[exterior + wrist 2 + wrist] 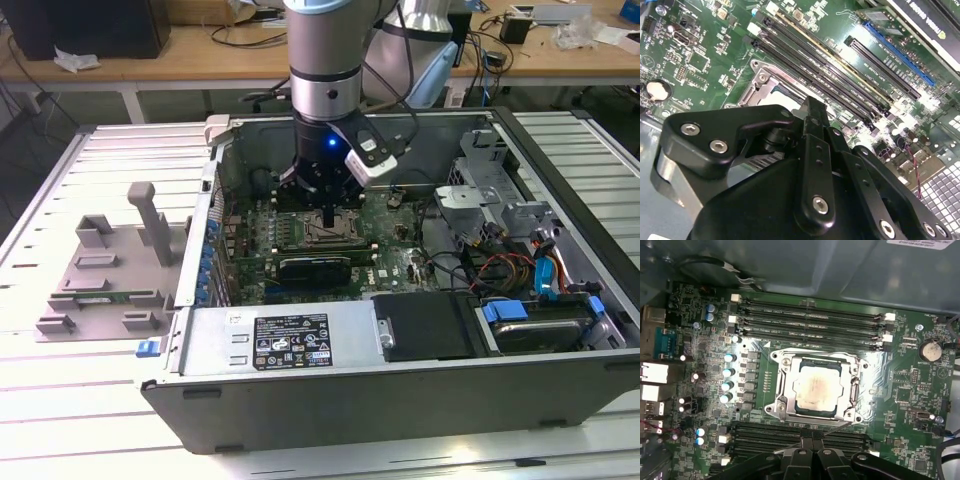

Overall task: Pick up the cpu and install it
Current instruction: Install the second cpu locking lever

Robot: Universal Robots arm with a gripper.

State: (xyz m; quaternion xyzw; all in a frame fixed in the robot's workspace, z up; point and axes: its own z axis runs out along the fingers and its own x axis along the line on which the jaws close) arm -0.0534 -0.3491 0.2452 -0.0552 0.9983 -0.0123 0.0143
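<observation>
The gripper (331,218), fingers pressed together and empty, hung above the socket (814,388), where the cpu (816,389) already sat.

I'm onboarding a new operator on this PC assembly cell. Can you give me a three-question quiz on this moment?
1. True or false: the cpu lies inside the socket frame on the motherboard.
2. In the exterior view, the gripper hangs over: A) the grey fixture, B) the motherboard, C) the power supply.
3. Fill in: in the first wrist view, long memory slots run on ____ sides of the socket.

Key: 1 true; 2 B; 3 two.
</observation>
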